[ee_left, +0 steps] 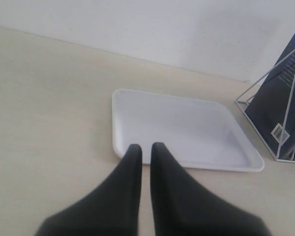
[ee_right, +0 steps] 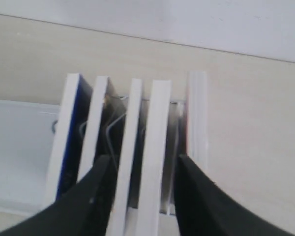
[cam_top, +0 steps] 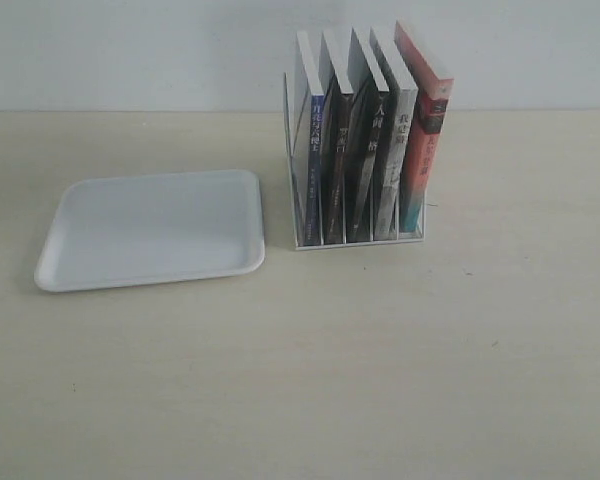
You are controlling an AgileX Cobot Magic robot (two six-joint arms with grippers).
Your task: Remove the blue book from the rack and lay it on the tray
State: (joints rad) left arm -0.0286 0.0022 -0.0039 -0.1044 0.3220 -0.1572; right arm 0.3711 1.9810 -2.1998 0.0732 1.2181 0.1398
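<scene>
The blue book (cam_top: pixel 315 150) stands upright in the leftmost slot of the white wire rack (cam_top: pixel 360 240), the slot nearest the tray (cam_top: pixel 150 230). The tray lies flat and bare to the rack's left. No arm shows in the exterior view. In the right wrist view my right gripper (ee_right: pixel 143 160) is open above the row of books, its fingers straddling two middle books. The blue book (ee_right: pixel 69 132) sits two books away from that gap. In the left wrist view my left gripper (ee_left: pixel 146 147) is shut and holds nothing, hovering by the tray (ee_left: pixel 177 128), with the blue book (ee_left: pixel 280 103) and rack (ee_left: pixel 256 131) beyond.
Besides the blue book, the rack holds several other books: dark-spined ones (cam_top: pixel 365 160) in the middle and a red-orange one (cam_top: pixel 425 150) at the right end. A pale wall runs behind the light wooden table (cam_top: pixel 380 380).
</scene>
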